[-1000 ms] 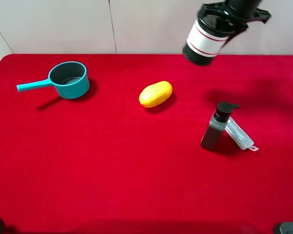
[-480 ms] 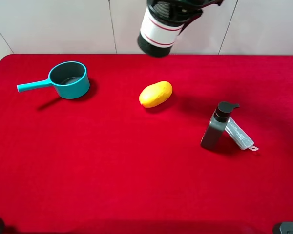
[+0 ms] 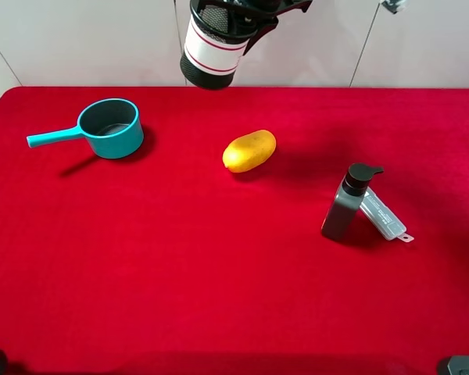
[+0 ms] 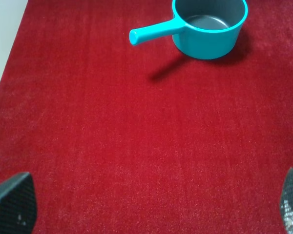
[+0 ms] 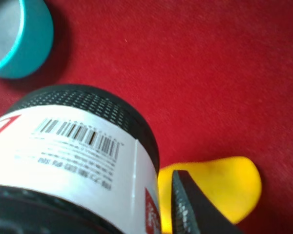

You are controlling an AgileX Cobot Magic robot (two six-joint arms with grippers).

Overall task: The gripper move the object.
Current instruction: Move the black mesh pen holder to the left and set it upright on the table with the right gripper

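**Carrying the mesh cup aloft, between pot and fruit**

The right gripper (image 3: 242, 11) is closed on the rim end of the mesh cup (image 3: 213, 48) and holds it high, well clear of the red cloth (image 3: 180, 258). The cup's long axis is tilted: rim up in the jaws, base slanting down toward the left side of the table. In the high view it hangs over the far edge, between the teal pot (image 3: 109, 127) and the yellow fruit (image 3: 248, 151). The right wrist view shows both beneath it — the fruit closer.

Setting it down likely means a straight descent onto bare cloth between those two, with the tilt levelled first.

The left gripper (image 4: 151, 207) is spread wide and empty, facing the pot — well apart from the cup.
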